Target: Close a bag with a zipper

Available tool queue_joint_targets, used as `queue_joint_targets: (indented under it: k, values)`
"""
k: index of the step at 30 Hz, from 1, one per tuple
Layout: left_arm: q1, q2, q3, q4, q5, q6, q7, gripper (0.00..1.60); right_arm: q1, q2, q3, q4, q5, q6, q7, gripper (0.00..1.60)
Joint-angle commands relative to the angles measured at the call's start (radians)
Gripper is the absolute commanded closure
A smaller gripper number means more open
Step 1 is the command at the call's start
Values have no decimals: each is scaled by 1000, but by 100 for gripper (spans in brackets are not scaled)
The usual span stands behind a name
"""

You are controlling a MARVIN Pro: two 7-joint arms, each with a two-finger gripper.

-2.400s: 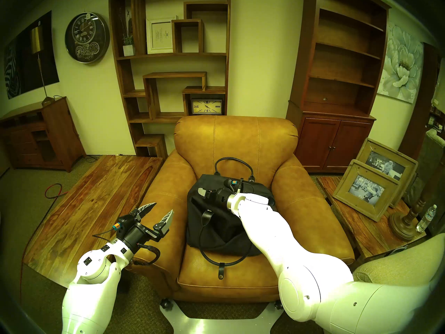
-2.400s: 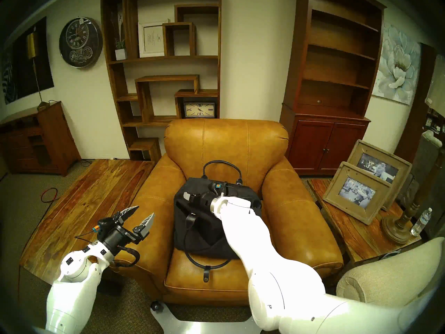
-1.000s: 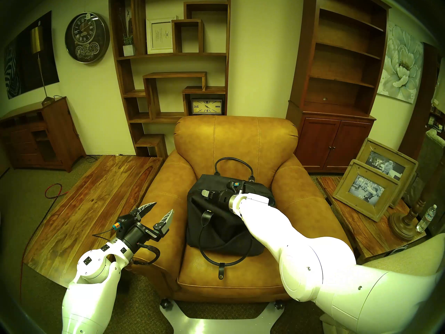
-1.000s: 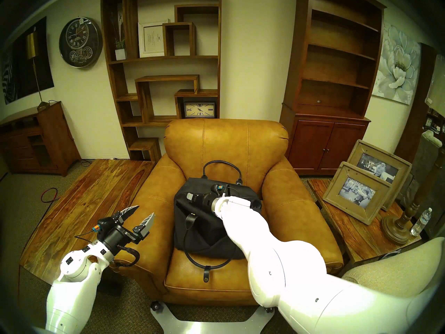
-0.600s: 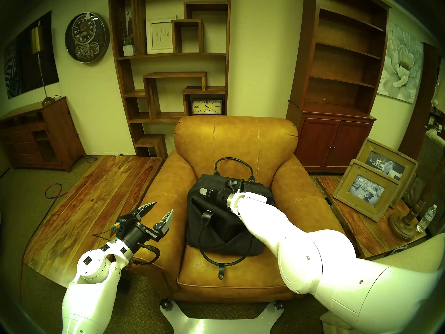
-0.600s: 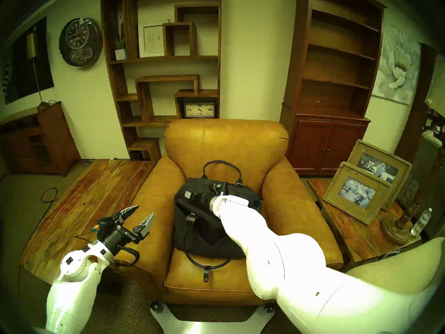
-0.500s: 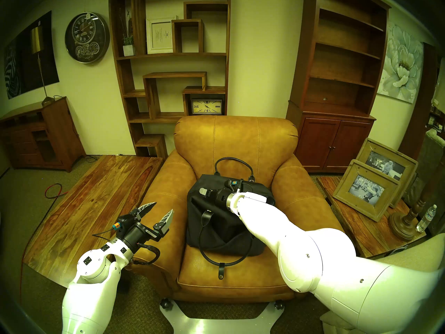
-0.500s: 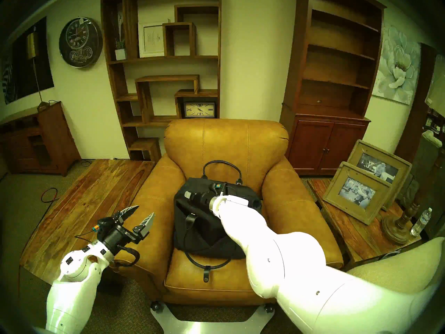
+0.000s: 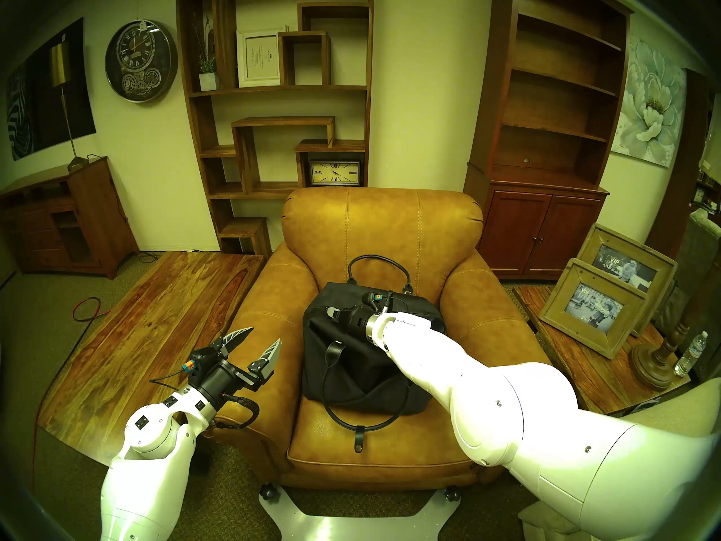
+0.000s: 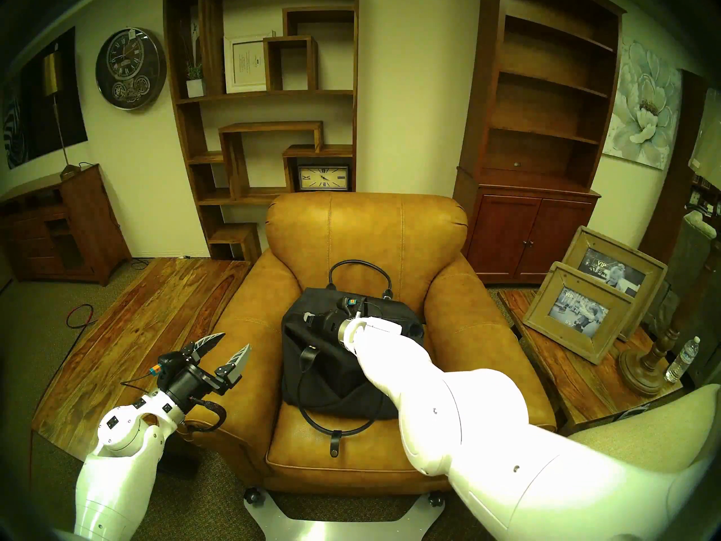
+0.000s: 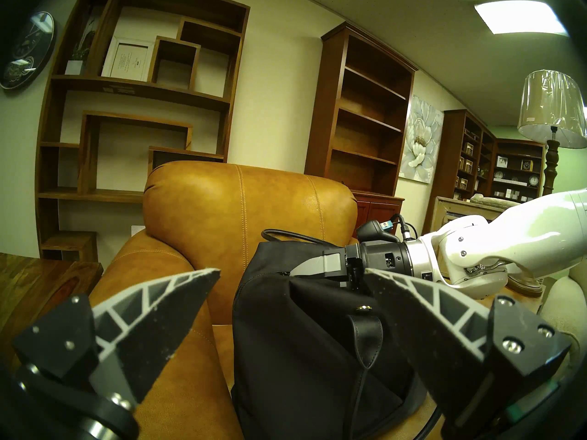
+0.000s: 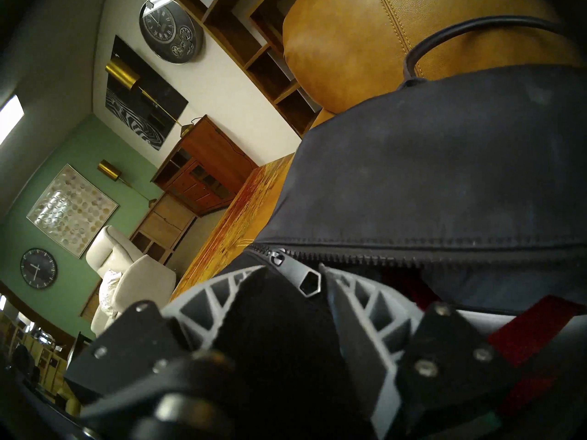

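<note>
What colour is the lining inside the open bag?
Red. The lining shows under the open zipper of the black bag, best in the right wrist view.

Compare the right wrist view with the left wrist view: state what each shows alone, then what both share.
Only the right wrist view shows the zipper, its teeth parted, the grey pull between the right end effector fingers, and red inside the bag.

Only the left wrist view shows the open left end effector short of the bag, and a handle tab.

Both show the black bag on the tan armchair.
</note>
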Motion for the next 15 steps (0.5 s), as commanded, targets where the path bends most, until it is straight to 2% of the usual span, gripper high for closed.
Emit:
queue_joint_targets:
  k: [1, 5, 6, 10, 11, 12, 13, 15]
  values:
    - [-1, -1, -2, -25, -2, 2, 3, 0, 35, -8, -3, -6, -1, -19, 16, 82]
    - [-1, -2, -2, -25, -2, 2, 3, 0, 34, -6, -6, -4, -5, -30, 23, 86]
    - [-1, -2, -2, -25, -1, 2, 3, 0, 34, -6, -6, -3, -5, -31, 24, 94]
    - [-1, -2, -3, -26, -1, 3, 2, 0, 34, -7, -12, -1, -12, -35, 26, 95]
    - [-1, -3, -3, -26, -1, 3, 2, 0, 34, -8, -13, 0, -12, -37, 27, 110]
    - [-1, -3, -3, -26, -1, 3, 2, 0, 35, -8, -16, 2, -14, -33, 31, 110]
    - [-1, -3, -3, -26, 0, 3, 2, 0, 35, -8, -17, 3, -14, -35, 31, 102]
    - [-1, -3, -3, -26, 0, 3, 2, 0, 36, -9, -18, 5, -15, -34, 32, 102]
